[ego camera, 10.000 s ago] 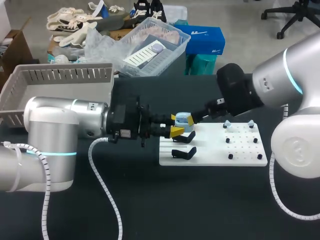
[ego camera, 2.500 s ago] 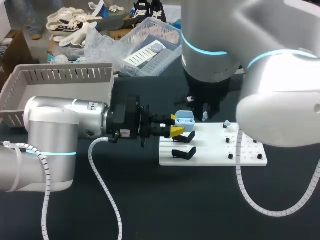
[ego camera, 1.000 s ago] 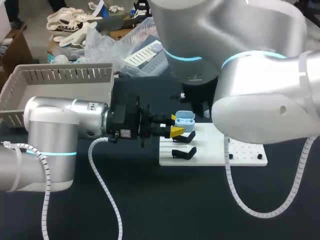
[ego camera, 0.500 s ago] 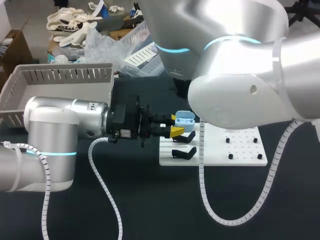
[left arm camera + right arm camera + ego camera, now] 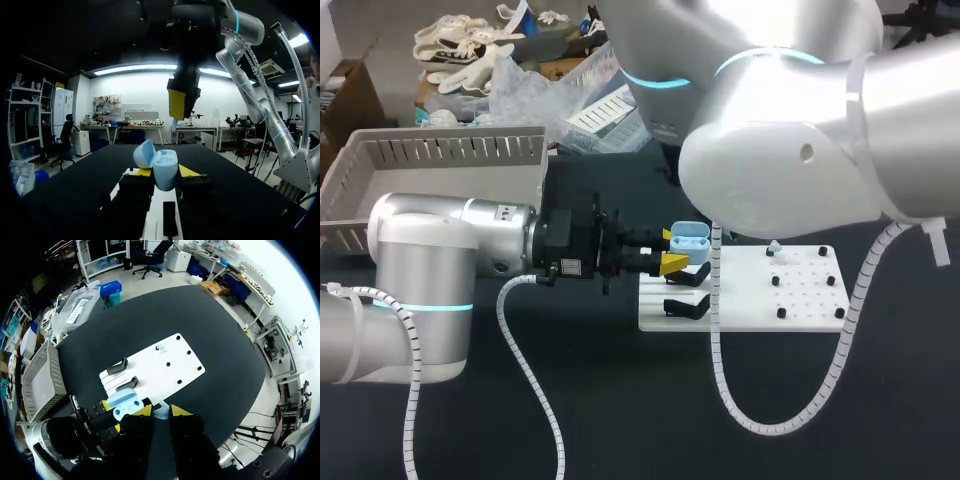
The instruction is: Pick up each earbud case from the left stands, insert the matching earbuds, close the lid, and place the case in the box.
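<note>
My right arm (image 5: 790, 150) fills most of the head view's upper half and hides its own gripper there, along with the table behind it. Its white cable hangs in a loop over the white board's near edge. My left arm (image 5: 440, 270) lies level across the black table (image 5: 620, 420), in front of the grey box (image 5: 430, 165) at the far left.

The white board (image 5: 167, 365) carries two black stands (image 5: 118, 366) on its left part (both bare) and rows of small dark pegs on its right. One pale earbud on the board (image 5: 773, 247) sits at the far row.

The left gripper (image 5: 673, 250) clamps the earbud case (image 5: 165, 170) from both sides, just above the stands. The case is light blue and rounded, held upright, with its lid tipped back on its hinge. Two earbud wells can be made out inside.

The right gripper (image 5: 161, 412) hangs above the case. Its fingers are nearly together, pinching a small pale earbud (image 5: 161, 415), which is too small to show in detail.
</note>
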Available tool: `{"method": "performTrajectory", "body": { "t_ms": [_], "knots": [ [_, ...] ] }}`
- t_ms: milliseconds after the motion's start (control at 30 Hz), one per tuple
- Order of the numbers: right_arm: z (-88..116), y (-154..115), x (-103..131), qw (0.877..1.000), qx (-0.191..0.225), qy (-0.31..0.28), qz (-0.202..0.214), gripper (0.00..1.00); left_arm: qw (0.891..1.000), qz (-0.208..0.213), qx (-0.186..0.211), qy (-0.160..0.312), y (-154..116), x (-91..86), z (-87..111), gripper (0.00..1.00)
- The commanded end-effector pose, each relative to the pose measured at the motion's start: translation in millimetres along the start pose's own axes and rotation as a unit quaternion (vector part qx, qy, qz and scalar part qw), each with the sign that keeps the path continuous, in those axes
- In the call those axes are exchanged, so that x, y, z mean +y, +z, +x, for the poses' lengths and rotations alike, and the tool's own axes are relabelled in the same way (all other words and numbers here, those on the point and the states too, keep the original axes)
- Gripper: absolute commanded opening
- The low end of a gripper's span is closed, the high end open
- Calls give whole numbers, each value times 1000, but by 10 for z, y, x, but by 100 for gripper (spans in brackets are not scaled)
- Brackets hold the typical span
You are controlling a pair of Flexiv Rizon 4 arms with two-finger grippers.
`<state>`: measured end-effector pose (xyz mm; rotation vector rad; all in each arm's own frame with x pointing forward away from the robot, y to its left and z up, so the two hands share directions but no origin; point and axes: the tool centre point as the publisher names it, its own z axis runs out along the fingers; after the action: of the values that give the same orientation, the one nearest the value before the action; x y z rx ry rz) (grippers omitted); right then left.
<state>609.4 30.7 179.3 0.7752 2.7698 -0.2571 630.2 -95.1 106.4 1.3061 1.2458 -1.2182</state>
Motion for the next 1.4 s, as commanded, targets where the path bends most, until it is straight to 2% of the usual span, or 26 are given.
{"method": "performTrajectory", "body": {
  "t_ms": [33, 200, 567, 1033, 1400],
  "knots": [
    [42, -8, -38, 1000, -10, -14, -25, 0, 1000, -1, 0, 0, 4, 3, 3, 0],
    [57, -41, 12, 998, -10, -42, -49, 0, 1000, -1, 0, 0, 4, 3, 3, 0],
    [37, -57, 151, 995, -7, -83, -60, 0, 1000, -1, 0, 0, 4, 3, 3, 0],
    [69, -24, 220, 989, 32, -138, -34, 0, 1000, -1, 0, 0, 4, 3, 3, 0],
    [28, 13, 270, 986, 47, -154, -35, 0, 1000, -1, 0, 0, 4, 3, 3, 0]
  ]
}}
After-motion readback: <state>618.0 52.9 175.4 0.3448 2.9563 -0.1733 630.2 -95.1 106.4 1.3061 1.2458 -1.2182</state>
